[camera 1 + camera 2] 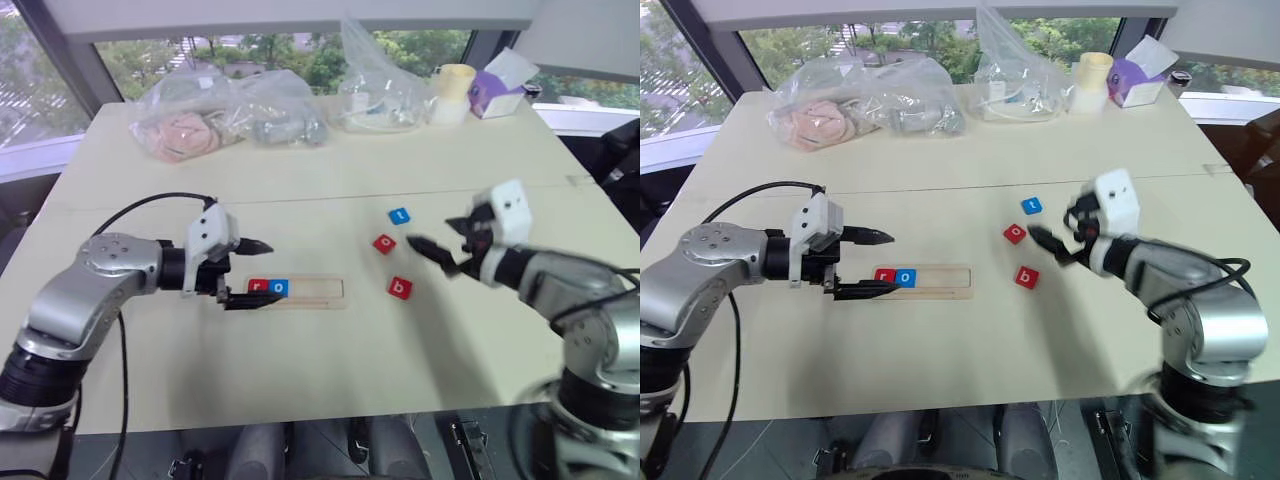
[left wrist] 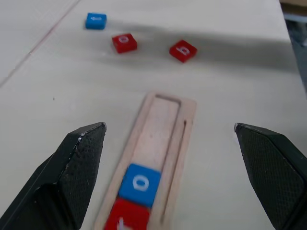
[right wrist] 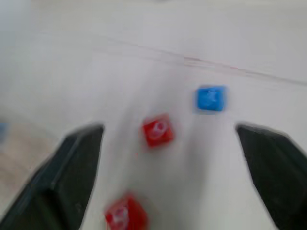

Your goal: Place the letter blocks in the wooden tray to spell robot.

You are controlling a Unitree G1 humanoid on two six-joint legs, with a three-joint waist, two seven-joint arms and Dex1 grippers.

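While both grippers, left [image 1: 247,272] and right [image 1: 438,246], stand spread and empty, the light, rigid red b block [image 1: 400,288] probably wants pinching across opposite edges

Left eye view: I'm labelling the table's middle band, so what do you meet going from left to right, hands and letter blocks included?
left hand → red r block → blue o block → red o block → red b block → right hand

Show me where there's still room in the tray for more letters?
The wooden tray is bare from the blue o block to its right end. The left end is crowded: the red r block, blue o, and the open left gripper over them.
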